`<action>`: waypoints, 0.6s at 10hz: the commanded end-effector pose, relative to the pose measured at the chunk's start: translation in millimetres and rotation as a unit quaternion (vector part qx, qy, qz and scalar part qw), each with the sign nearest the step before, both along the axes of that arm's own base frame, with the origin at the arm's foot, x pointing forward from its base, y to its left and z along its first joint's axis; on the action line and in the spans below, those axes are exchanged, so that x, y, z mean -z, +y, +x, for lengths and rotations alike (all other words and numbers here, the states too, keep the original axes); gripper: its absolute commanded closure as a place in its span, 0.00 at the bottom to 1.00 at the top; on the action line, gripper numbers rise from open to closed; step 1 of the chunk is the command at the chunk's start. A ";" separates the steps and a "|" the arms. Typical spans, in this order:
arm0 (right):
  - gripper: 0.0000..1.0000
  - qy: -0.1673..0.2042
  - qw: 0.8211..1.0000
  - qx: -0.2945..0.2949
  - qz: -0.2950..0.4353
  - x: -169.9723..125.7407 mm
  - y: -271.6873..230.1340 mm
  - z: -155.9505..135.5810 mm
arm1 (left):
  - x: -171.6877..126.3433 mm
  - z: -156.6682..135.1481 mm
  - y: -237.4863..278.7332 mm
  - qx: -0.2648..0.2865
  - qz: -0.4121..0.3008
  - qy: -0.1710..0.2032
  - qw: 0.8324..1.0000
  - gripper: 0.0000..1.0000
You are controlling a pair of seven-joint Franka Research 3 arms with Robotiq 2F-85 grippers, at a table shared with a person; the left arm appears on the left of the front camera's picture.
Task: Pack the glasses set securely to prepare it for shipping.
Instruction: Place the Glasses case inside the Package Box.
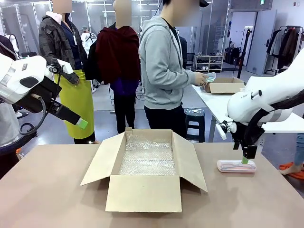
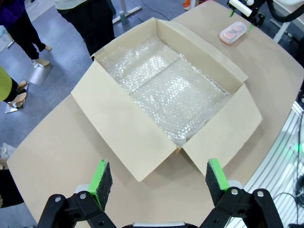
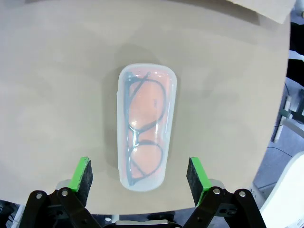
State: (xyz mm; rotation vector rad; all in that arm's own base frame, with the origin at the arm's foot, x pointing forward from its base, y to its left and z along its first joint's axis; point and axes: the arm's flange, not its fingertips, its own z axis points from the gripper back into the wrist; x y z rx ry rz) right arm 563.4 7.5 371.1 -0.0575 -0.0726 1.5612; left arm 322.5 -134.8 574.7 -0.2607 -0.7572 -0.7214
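Pink glasses case (image 3: 146,127) sits right of the cardboard box (image 1: 142,192); right gripper (image 3: 138,168) hovers over it, jaws spread, seemingly clear. Next: lower, close.

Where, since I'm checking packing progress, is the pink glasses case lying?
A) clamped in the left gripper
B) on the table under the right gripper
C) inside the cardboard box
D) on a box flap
B: the pink glasses case lies on the table, right below the open right gripper, apart from the cardboard box.
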 end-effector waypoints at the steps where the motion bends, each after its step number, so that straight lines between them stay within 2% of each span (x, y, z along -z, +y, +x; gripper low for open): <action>1: 0.00 0.002 1.000 -0.021 0.013 11.3 -4.7 0.0 | -1.4 0.3 1.6 0.002 0.001 -0.005 1.000 0.00; 6: 0.00 -0.006 0.999 -0.032 0.034 49.8 -10.1 2.0 | -1.4 0.3 1.6 0.002 0.001 -0.005 1.000 0.00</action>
